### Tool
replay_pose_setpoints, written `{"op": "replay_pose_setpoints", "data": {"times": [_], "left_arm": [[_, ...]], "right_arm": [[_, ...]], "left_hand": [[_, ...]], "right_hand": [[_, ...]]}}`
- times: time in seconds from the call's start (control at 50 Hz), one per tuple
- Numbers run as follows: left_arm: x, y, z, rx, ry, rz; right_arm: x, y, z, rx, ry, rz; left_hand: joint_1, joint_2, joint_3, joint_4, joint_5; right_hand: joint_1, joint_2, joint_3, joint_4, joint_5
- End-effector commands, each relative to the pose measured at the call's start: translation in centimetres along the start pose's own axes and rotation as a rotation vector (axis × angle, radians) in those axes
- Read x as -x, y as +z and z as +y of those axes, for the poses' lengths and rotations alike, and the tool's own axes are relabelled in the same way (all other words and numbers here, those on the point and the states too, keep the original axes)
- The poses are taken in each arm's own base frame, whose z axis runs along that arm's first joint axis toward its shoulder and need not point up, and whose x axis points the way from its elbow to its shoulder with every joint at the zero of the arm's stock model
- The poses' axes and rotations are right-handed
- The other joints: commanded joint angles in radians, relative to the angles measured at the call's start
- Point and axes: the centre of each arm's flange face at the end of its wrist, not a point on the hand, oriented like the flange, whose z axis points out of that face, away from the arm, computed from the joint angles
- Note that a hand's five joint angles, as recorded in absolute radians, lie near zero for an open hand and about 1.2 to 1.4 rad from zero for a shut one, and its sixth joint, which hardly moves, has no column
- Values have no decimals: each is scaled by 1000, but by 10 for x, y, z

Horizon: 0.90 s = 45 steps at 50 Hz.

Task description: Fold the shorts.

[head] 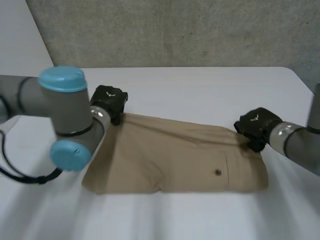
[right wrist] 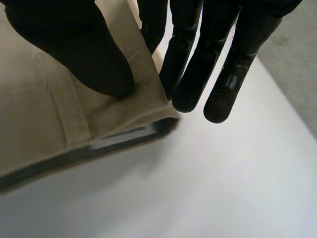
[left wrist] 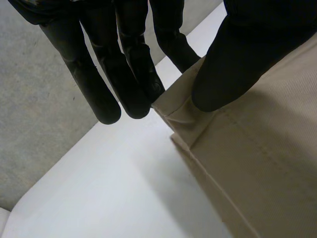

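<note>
Tan shorts [head: 175,157] hang folded in half over the white table [head: 200,90], with a small dark button showing near their right end. My left hand [head: 107,102] is at the far left corner of the shorts. Its thumb [left wrist: 237,64] presses that corner [left wrist: 181,111] against the straight fingers [left wrist: 124,74], pinching the cloth. My right hand [head: 257,127] is at the far right corner. Its thumb [right wrist: 79,49] lies on top of the cloth [right wrist: 49,109] and the fingers [right wrist: 198,64] are behind the edge, pinching that corner.
The table's far edge meets a grey wall [head: 175,30]. Bare white tabletop [head: 165,215] lies in front of the shorts and to both sides. My left arm's elbow [head: 65,120] hangs over the table's left part.
</note>
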Motion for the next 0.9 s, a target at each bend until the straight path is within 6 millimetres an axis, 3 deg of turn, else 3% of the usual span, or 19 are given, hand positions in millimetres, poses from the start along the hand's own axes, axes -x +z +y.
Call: {"op": "replay_pose_setpoints", "data": {"times": [0.02,0.1,0.24,0.26,0.28,0.3,0.32,0.34,0.38,0.42,0.52,0.64,0.76,0.9], "left_arm": [[-5,67,16,-98,50,-63],[-12,84,23,-151,92,-71],[-25,94,31,-219,116,-57],[-27,94,30,-231,117,-52],[-30,93,31,-236,118,-43],[-33,92,31,-240,120,-33],[-39,89,35,-244,121,-10],[-42,87,36,-245,122,-2],[-43,84,32,-261,122,-2],[-38,77,21,-282,118,-15],[-22,53,-3,-297,108,-31],[-1,5,-26,-299,57,-34],[2,-38,-20,-252,-58,3],[-4,-77,4,-163,-223,55]], "right_arm": [[-1,40,-8,-82,-62,136],[1,56,-9,-130,-85,193],[6,83,-1,-165,-136,252],[6,84,-1,-165,-139,256],[6,85,-2,-163,-143,258],[5,86,-3,-160,-144,272],[4,86,-3,-158,-142,279],[2,85,-4,-157,-139,291],[-5,81,-11,-162,-127,327],[-12,74,-18,-175,-111,354],[-32,36,-46,-259,-4,408],[-33,-5,-54,-284,97,386],[3,-28,-29,-174,154,183],[19,-38,7,-96,283,86]], "left_hand": [[240,197,204,202,247],[240,197,204,202,247],[240,197,204,202,247],[240,197,204,202,247],[110,67,73,71,117],[-138,-182,-175,-177,-132],[-629,-673,-666,-668,-622],[-916,-959,-953,-955,-909],[-946,-990,-983,-985,-939],[-981,-1025,-1018,-1020,-975],[-981,-1025,-1018,-1020,-975],[-981,-1025,-1018,-1020,-975],[-981,-1025,-1018,-1020,-975],[-981,-1025,-1018,-1020,-975]], "right_hand": [[451,210,199,204,214],[451,210,199,204,214],[451,210,199,204,214],[292,52,40,46,56],[47,-194,-206,-200,-190],[-502,-743,-755,-749,-739],[-726,-967,-978,-973,-962],[-770,-1011,-1023,-1017,-1007],[-770,-1011,-1023,-1017,-1007],[-770,-1011,-1023,-1017,-1007],[-770,-1011,-1023,-1017,-1007],[-770,-1011,-1023,-1017,-1007],[-705,-946,-957,-952,-942],[-490,-731,-743,-737,-727]]}}
